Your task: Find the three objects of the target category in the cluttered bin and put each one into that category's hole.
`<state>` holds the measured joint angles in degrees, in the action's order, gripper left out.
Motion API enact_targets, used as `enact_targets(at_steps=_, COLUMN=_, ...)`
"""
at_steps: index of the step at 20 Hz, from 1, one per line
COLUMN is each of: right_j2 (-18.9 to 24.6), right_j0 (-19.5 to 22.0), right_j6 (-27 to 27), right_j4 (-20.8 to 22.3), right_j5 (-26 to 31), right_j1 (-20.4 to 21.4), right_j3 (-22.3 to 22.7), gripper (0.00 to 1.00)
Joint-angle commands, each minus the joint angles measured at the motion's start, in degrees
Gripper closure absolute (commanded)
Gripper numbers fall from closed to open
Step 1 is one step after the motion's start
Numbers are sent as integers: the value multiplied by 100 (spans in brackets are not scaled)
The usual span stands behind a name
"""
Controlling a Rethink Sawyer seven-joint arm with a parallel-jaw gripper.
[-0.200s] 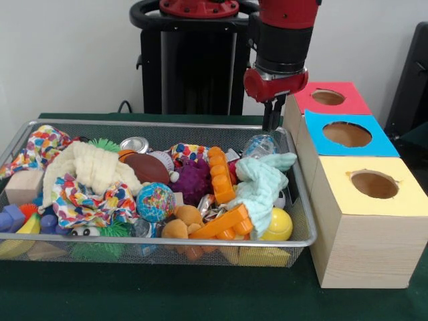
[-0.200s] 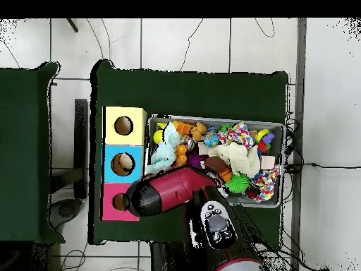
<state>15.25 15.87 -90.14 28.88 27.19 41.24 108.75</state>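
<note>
In the front view, a wire mesh bin [image 1: 304, 221] is seen filled with mixed toys and cloths. At its 9 o'clock side a cream knitted cloth [image 1: 90, 167] is draped over a spotted cloth [image 1: 80, 204]. Near the centre a brown football [image 1: 147, 168], a purple knobbly ball [image 1: 194, 179] and a globe ball [image 1: 155, 201] are grouped. An orange block strip [image 1: 221, 174] is laid toward 1 o'clock, and a mint cloth [image 1: 262, 187] is heaped at 3 o'clock above a yellow ball [image 1: 279, 226]. Just beside the bin at 3 o'clock three wooden boxes are lined up: the yellow-topped box [image 1: 364, 200] nearest, the blue-topped box [image 1: 374, 140] behind it, the red-topped box [image 1: 351, 100] farthest, each with a round hole. The gripper [image 1: 273, 119] is held at the bin's 1 o'clock corner, beside the red-topped box; its jaws are nearly closed.

In the overhead view, the arm [image 2: 173, 190] is stretched across the bin's 7 o'clock corner, its end beside the red-topped box [image 2: 111, 208]. A pale object is visible inside the hole of the blue-topped box [image 2: 135, 154].
</note>
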Motion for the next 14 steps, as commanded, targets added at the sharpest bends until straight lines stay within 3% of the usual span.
enact_targets(at_steps=1, right_j2=-246, right_j0=11, right_j6=-421, right_j4=244, right_j5=154, right_j1=-273, right_j3=6, gripper=0)
enact_targets(at_steps=14, right_j2=-349, right_j0=-176, right_j6=-529, right_j4=155, right_j5=5, right_j1=-509, right_j3=-83, gripper=0)
